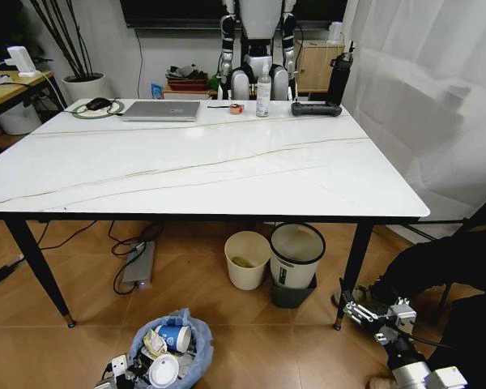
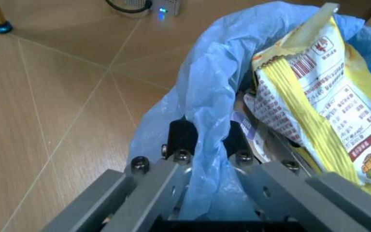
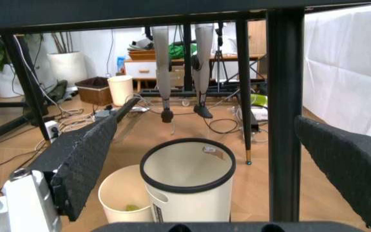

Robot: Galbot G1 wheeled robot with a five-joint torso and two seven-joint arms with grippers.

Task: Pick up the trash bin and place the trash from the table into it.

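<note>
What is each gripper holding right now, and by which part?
The left gripper is shut on the trash bin, pinching the blue bag at its rim, low by the floor. The right gripper is open beside the table leg, holding nothing.

We are in what looks like a lived-in office or robotics lab. A marble-look table (image 1: 227, 162) carries a silver laptop (image 1: 162, 111) at its far edge, a humanoid robot (image 1: 257, 49) stands beyond it, cables (image 1: 130, 251) trail over the wood floor, and a potted plant (image 1: 81, 77) sits far left.
</note>
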